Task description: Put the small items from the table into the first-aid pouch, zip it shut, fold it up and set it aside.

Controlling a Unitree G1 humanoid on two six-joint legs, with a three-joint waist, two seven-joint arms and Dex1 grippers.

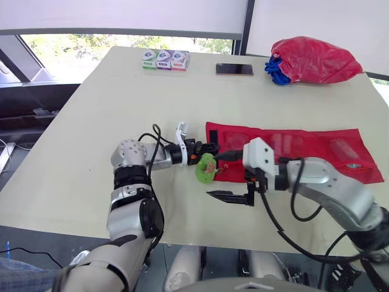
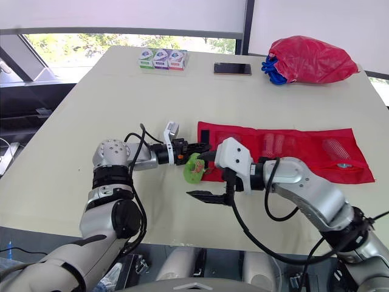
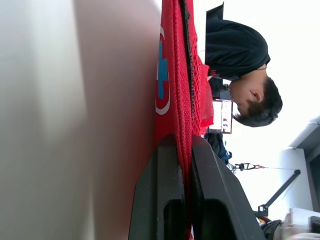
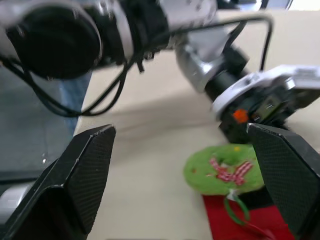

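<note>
Nearest me is my right hand (image 1: 213, 176), low over the desk (image 1: 91, 121) close to its near edge. Its two black fingers (image 4: 90, 170) are spread wide and grip nothing. Between them, a little toward the far finger, lies a small green felt piece (image 4: 225, 170) with a red-and-white bow. It rests on the desk right at the left end of the red first-aid pouch (image 1: 304, 146), and its thin loop reaches onto the red fabric.

Just beyond the green piece, my left hand (image 3: 184, 142) is pinched closed on that same left edge of the pouch – the wrist camera shows the red mesh squeezed between the two fingers. A white ring with a blue cross sits on the fabric further along.

The pouch itself lies unfolded and flat, stretching away to my right across the desk, with a few pale items showing through its mesh pockets.

Along the far edge stand three small boxes (image 1: 165, 60) in a row. A phone (image 1: 234, 69) lies to their right, then a red bag (image 1: 313, 59) with something blue (image 1: 276, 70) at its mouth. Past the pouch, the left wrist camera catches a person in a dark shirt (image 3: 235, 50)
</note>
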